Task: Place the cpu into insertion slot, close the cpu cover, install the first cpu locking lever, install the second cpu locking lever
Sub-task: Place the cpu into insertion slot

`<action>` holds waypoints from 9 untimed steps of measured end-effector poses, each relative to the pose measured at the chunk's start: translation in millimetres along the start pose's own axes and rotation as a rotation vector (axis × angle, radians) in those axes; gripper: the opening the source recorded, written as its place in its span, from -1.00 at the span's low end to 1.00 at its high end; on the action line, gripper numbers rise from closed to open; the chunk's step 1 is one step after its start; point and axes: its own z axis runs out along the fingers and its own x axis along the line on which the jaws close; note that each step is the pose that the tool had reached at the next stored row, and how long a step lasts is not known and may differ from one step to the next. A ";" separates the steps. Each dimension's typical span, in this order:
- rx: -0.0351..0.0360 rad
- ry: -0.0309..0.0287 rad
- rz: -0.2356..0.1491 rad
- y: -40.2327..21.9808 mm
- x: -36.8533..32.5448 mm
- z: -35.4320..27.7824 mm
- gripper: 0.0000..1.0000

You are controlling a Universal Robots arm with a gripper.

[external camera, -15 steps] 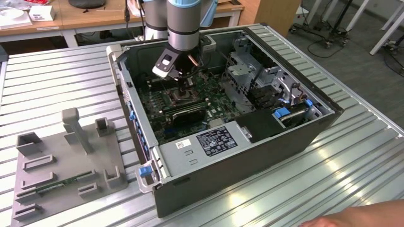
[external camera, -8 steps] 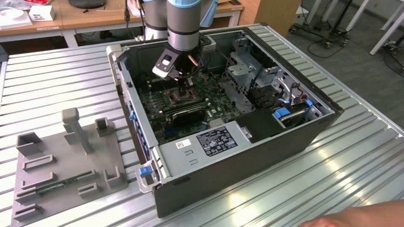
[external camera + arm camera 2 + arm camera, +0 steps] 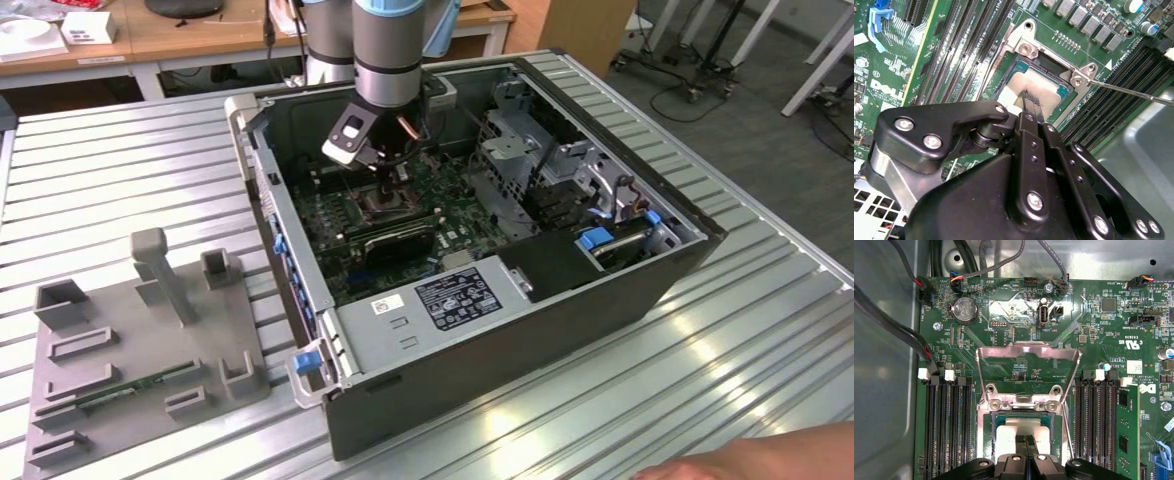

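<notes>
The cpu (image 3: 1013, 87) lies flat in the insertion slot (image 3: 1054, 62) on the green board, its silver top showing in both wrist views. My gripper (image 3: 1030, 98) stands straight over it, fingers shut together, with the tips at or just above the chip's top (image 3: 1011, 432). The cpu cover (image 3: 1026, 352), a silver frame, stands swung open from its hinge at the slot's edge. A thin wire locking lever (image 3: 1126, 91) sticks out free beside the slot. In the exterior view, the gripper (image 3: 387, 190) reaches down into the open computer case over the slot (image 3: 387, 207).
Black memory slots (image 3: 944, 430) flank the socket on both sides. A grey drive cage (image 3: 514, 160) and a power supply (image 3: 447, 300) stand inside the case. On the exterior view's left lies a grey parts fixture (image 3: 140, 350). A person's hand (image 3: 761, 460) rests at the table's near edge.
</notes>
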 end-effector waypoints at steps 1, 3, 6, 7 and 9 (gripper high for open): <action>-0.0003 0.0005 0.000 0.1 0.1 -0.4 -0.79; 0.0000 0.0002 0.000 0.1 0.2 -1.6 -0.79; 0.0004 -0.0005 0.000 0.1 0.1 -4.8 -0.79; 0.0005 -0.0007 0.000 0.2 0.1 -6.5 -0.79; 0.0004 -0.0006 0.000 0.3 0.1 -9.8 -0.79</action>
